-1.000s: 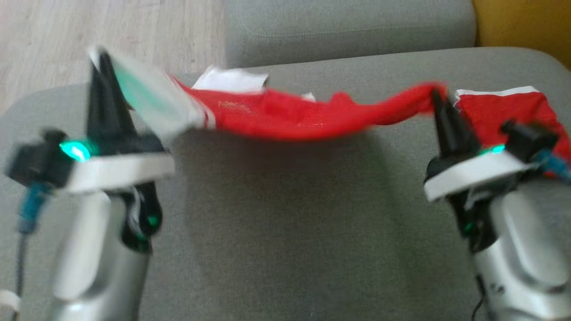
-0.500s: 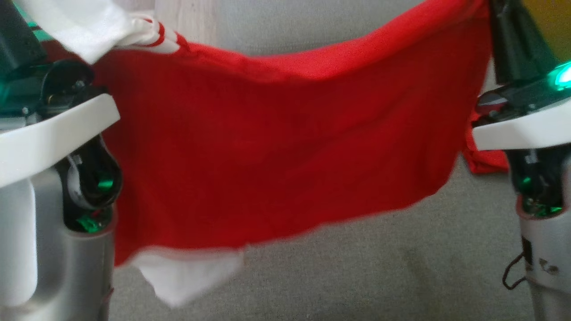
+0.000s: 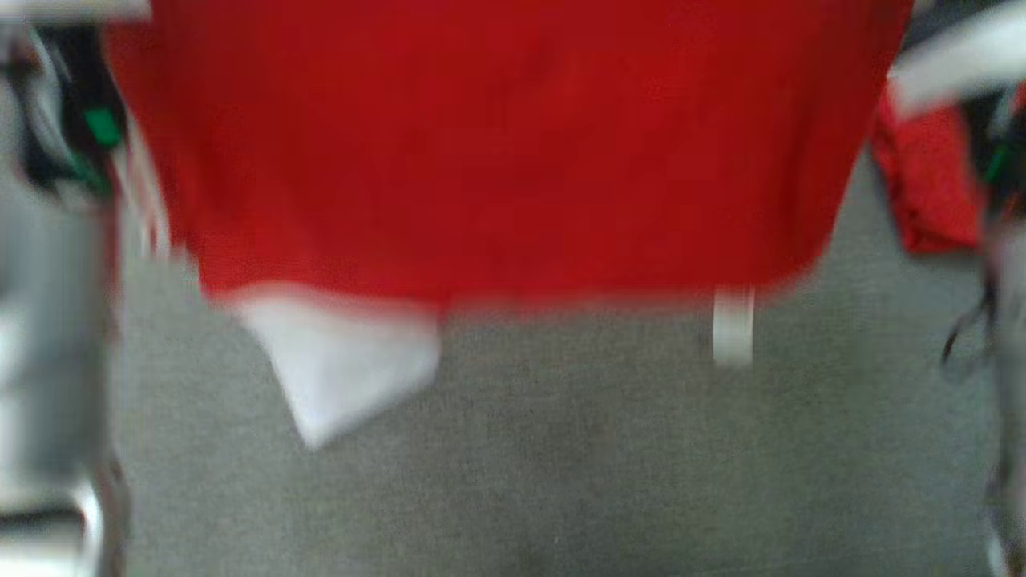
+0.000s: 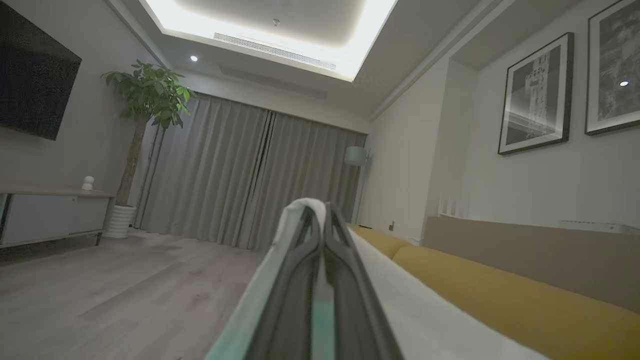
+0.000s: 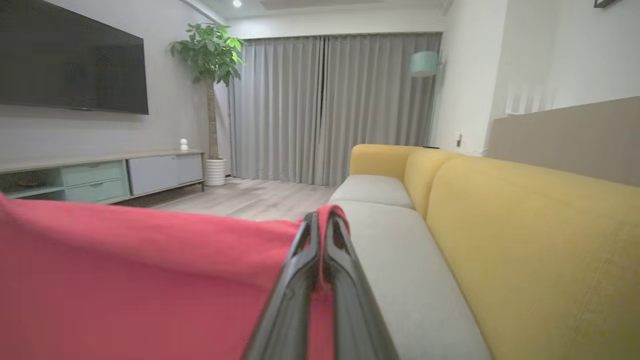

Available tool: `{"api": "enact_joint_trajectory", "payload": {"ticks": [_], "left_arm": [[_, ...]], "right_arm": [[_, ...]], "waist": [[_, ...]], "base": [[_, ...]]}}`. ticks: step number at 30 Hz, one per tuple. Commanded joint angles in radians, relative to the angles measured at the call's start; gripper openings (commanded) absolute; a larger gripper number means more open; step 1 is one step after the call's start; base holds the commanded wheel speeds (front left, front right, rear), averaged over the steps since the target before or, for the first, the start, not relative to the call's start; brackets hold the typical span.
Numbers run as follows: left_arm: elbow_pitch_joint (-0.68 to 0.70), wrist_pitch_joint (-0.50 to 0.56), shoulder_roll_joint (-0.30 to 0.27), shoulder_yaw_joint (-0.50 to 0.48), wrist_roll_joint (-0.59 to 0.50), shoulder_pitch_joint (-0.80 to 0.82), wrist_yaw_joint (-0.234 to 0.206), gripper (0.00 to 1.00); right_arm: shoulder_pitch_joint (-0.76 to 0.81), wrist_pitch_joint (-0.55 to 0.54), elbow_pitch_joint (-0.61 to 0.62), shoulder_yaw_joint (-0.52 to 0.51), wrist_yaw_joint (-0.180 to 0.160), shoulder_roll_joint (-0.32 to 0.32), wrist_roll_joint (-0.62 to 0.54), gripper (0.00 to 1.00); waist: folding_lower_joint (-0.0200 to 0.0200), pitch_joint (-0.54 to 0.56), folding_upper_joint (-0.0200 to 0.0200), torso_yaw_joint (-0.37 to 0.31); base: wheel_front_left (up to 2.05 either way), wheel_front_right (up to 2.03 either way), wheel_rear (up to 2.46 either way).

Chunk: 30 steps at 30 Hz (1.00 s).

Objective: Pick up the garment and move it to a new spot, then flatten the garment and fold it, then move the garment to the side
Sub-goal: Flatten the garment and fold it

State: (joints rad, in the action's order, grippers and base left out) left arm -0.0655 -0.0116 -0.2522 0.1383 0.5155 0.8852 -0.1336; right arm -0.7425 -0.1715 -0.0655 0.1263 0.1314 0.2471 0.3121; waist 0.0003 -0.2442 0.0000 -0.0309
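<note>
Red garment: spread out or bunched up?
Spread. The red-and-white fabric garment hangs as one wide sheet between the left gripper and right gripper, both shut on its edge, above the grey cushion.

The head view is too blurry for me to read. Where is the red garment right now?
In the head view the garment hangs spread above the grey sofa seat, pinched at either end by the left gripper and the right gripper.

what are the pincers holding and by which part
The red garment, by its top edge: left pincer on a white part, right pincer on a red part.
</note>
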Motion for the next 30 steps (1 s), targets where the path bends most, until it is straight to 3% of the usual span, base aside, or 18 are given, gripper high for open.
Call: {"api": "enact_joint_trajectory", "payload": {"ticks": [1, 2, 6, 11, 21, 30], "left_arm": [[-0.021, -0.005, -0.053, -0.030, -0.007, 0.121, 0.017, 0.00], [-0.129, -0.027, -0.070, -0.022, -0.031, 0.242, 0.038, 0.00], [-0.330, -0.084, -0.076, -0.019, -0.049, 0.443, 0.066, 0.00], [-0.495, -0.173, -0.055, 0.000, -0.057, 0.535, 0.109, 0.00], [-0.647, -0.239, -0.004, 0.046, -0.061, 0.417, 0.187, 0.00], [-0.693, -0.249, 0.010, 0.089, -0.067, 0.121, 0.225, 0.00]], "right_arm": [[-0.113, 0.020, -0.018, 0.020, -0.001, 0.014, -0.001, 0.00], [-0.239, 0.053, -0.130, 0.034, -0.001, 0.023, 0.006, 0.00], [-0.465, 0.150, -0.333, 0.060, -0.001, 0.038, -0.024, 0.00], [-0.581, 0.273, -0.531, 0.066, -0.001, 0.032, -0.049, 0.00], [-0.481, 0.338, -0.730, 0.159, -0.001, 0.075, -0.009, 0.00], [-0.267, 0.205, -0.798, 0.371, -0.001, 0.129, 0.156, 0.00]], "waist": [[-0.0003, -0.124, 0.0000, 0.013], [-0.0003, -0.166, 0.0000, 0.019], [-0.0003, -0.220, 0.0000, 0.031], [-0.0003, -0.231, 0.0000, 0.042], [-0.0003, -0.228, 0.0000, 0.080], [-0.0003, -0.125, 0.0000, 0.106]], "base": [[0.00, 0.00, 0.00], [0.00, 0.00, 0.00], [0.00, 0.00, 0.00], [0.00, 0.00, 0.00], [0.00, 0.00, 0.00], [0.00, 0.00, 0.00]]}}
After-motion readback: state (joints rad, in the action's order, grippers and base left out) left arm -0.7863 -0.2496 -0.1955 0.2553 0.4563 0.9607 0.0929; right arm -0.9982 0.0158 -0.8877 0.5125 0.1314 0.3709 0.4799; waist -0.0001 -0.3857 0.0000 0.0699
